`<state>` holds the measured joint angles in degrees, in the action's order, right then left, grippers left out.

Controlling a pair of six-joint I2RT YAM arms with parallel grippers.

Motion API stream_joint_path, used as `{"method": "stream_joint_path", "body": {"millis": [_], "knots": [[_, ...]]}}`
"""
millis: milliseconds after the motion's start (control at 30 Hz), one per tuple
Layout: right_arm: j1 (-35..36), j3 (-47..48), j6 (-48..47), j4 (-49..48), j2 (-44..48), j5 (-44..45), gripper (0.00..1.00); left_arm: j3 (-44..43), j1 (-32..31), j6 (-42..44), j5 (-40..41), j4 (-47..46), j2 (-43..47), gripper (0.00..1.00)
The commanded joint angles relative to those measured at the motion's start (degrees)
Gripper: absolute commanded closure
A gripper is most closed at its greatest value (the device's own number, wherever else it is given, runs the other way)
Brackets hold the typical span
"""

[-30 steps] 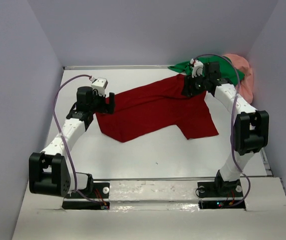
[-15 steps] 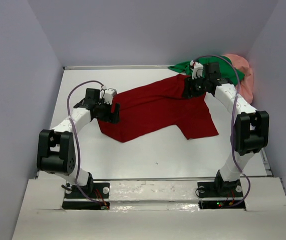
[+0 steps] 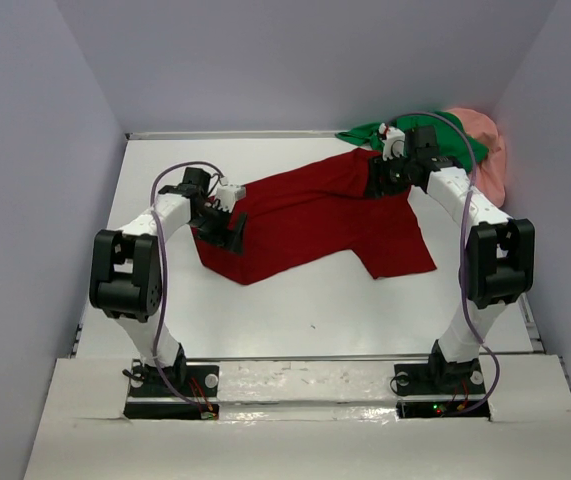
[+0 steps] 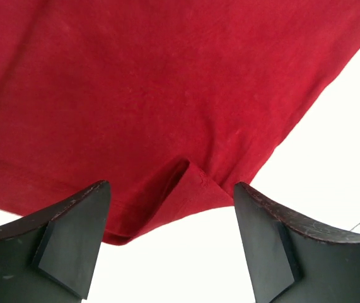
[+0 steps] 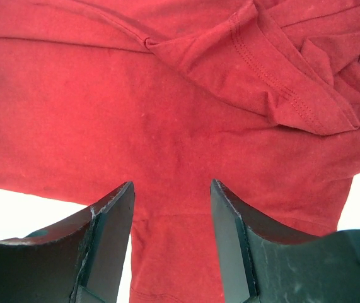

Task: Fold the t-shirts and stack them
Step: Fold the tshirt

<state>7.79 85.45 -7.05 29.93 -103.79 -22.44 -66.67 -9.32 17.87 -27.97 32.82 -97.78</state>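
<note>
Bare white worktop (image 3: 295, 300) nearest the arm bases. Dark red shirt (image 3: 315, 215) lies spread mid-worktop, running diagonally from near-left to far-right, flat mostly, one part hanging toward the near right. Left tool (image 3: 229, 226) sits at the shirt's left hem, jaws wide apart, nothing clamped; the wrist view shows the tool (image 4: 170, 189) straddling a small raised pucker at the hem edge, white worktop under it. Right tool (image 3: 383, 178) is farther back at the shirt's far-right end, jaws apart above bunched stitched hems, cloth beneath not pinched (image 5: 171, 186). Behind it, green shirt (image 3: 365, 133) crumpled at the far edge. Pink shirt (image 3: 485, 140) heaped in the far-right corner, touching the green.
</note>
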Motion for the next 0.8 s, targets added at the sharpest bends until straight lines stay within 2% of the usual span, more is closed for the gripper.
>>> {"method": "stream_joint_path", "body": {"millis": [0, 100, 300, 467, 567, 600, 667, 700, 767], "knots": [[-0.3, 2.9, 0.4, -0.1, 0.0, 0.9, 0.43, -3.5, -0.4, 1.5, 0.8, 7.4, -4.1, 0.12], [-0.3, 2.7, 0.0, -0.1, 0.3, 1.6, 0.43, -4.4, -0.6, 2.2, -0.9, 9.9, -6.1, 0.14], [-0.3, 2.6, -0.2, -0.1, 0.6, 1.8, 0.43, -3.9, -1.3, 2.3, 0.5, 10.9, -6.8, 0.15], [-0.3, 2.4, -0.4, -0.1, 0.7, 2.0, 0.44, -2.4, -1.2, 2.0, 0.1, 10.3, -5.4, 0.22], [-0.3, 2.7, -0.4, -0.1, 0.6, 2.3, 0.44, -1.6, -1.2, 1.7, -0.1, 10.2, -4.9, 0.44], [-0.3, 2.8, -0.4, -0.1, 0.7, 2.6, 0.44, -1.3, -1.2, 1.7, 0.0, 10.2, -5.0, 0.62], [-0.3, 3.1, -0.4, -0.1, 0.9, 2.7, 0.44, -0.2, -1.3, 1.6, 0.7, 9.5, -4.4, 0.73], [-0.3, 3.2, -0.5, -0.1, 1.0, 2.8, 0.44, 0.1, -1.3, 1.6, 1.2, 9.2, -4.3, 0.83], [-0.3, 3.2, -0.6, -0.1, 1.2, 2.9, 0.44, 0.8, -1.2, 1.2, 2.0, 8.5, -3.2, 0.90]]}}
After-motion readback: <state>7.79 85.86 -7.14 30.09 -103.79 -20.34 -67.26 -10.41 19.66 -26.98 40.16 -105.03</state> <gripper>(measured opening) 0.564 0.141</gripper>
